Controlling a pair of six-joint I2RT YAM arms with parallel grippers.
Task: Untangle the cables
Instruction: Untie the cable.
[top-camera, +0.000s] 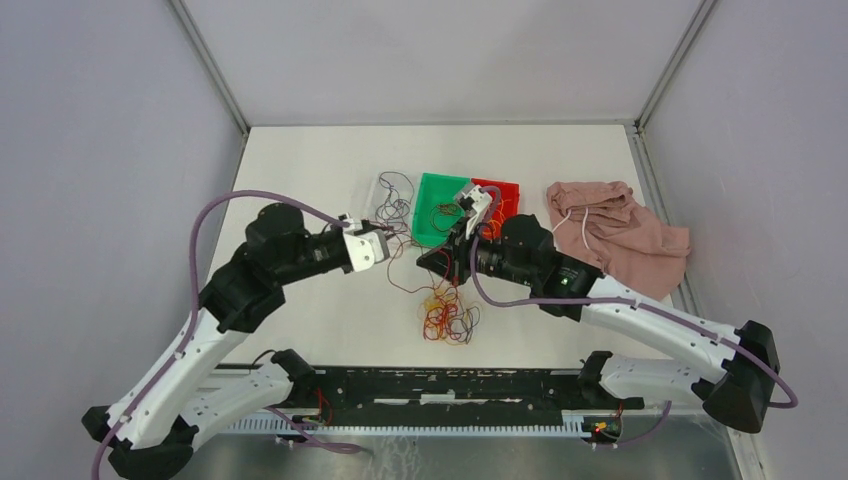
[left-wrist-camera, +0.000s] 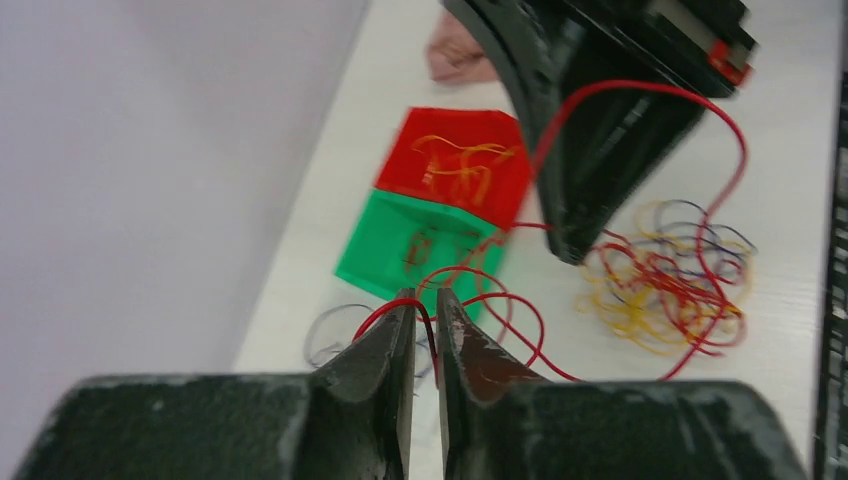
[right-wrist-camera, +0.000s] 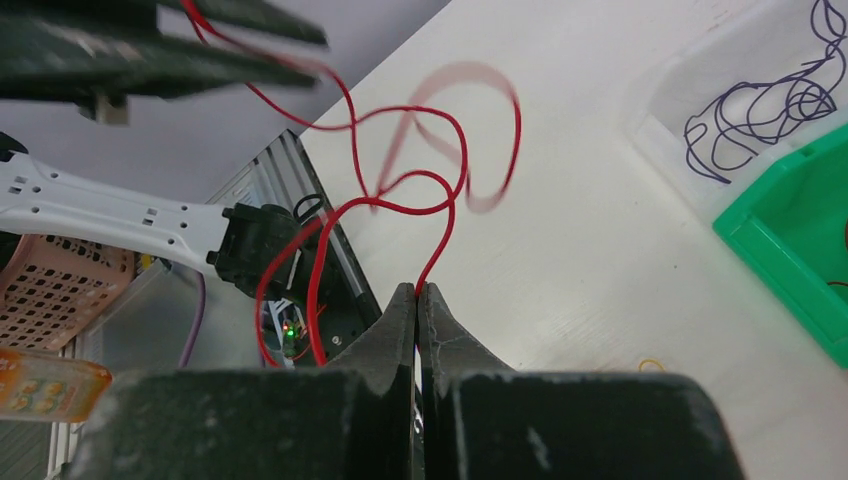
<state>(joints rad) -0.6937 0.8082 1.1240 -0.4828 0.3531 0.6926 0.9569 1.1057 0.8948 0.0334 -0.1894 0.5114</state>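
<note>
A red cable (right-wrist-camera: 452, 150) runs in loops between my two grippers, above the table. My left gripper (left-wrist-camera: 425, 300) is opening around one part of it, with the cable (left-wrist-camera: 480, 272) between nearly closed jaws. My right gripper (right-wrist-camera: 418, 288) is shut on another part. In the top view the left gripper (top-camera: 388, 247) and right gripper (top-camera: 430, 262) are close together at the table's middle. A clump of yellow, red and dark cables (top-camera: 447, 315) lies just in front of them and also shows in the left wrist view (left-wrist-camera: 665, 285).
A green bin (top-camera: 436, 190) and a red bin (top-camera: 508, 190) with a few cables stand behind the grippers. A clear tray of purple cables (top-camera: 393, 200) is left of them. A pink cloth (top-camera: 615, 235) lies at the right.
</note>
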